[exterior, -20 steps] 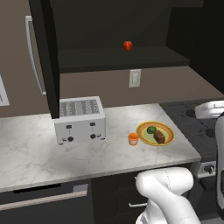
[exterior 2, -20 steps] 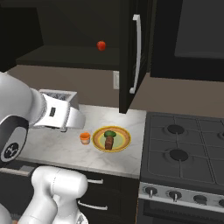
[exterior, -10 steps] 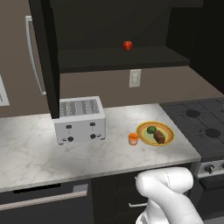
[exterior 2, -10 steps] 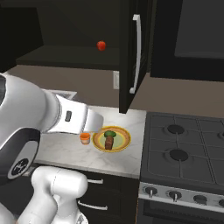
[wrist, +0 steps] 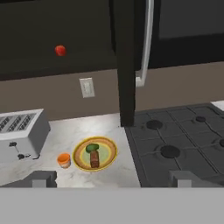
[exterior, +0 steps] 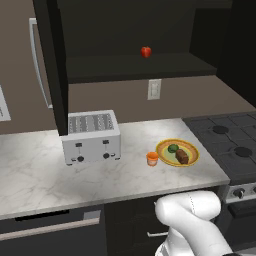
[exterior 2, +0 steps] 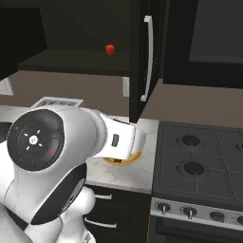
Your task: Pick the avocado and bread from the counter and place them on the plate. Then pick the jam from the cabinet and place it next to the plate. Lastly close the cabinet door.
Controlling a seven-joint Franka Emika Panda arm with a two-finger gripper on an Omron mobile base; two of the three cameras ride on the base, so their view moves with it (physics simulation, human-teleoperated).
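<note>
Green avocado [wrist: 92, 148], bread [wrist: 94, 159]: done, on plate [wrist: 107, 159] below my gripper [wrist: 111, 178]
Jam [wrist: 64, 160]: done, just off plate's left rim
Gripper: wide open, empty
Left: shut door [wrist: 124, 61] ahead

Illumination is even and diffuse – no distinct source shows. The counter [exterior: 40, 170] renders bright, its grey veins legible, without glare. Above the counter, the cabinet [exterior: 135, 35] interior is very dark; detail on the walls is lost, and the red fruit [exterior: 145, 51] stands out only by colour. Shadows on the counter are faint: a soft one lies under the toaster [exterior: 91, 136], a slight one beside the plate [exterior: 192, 150]. All three pictures are soft and low in resolution – edges appear slightly blurred throughout, with no selective focus. Straight lines stay straight toward the frame edges. The stove [exterior 2: 199, 161], right of the counter, reads mid-grey and matte.
</note>
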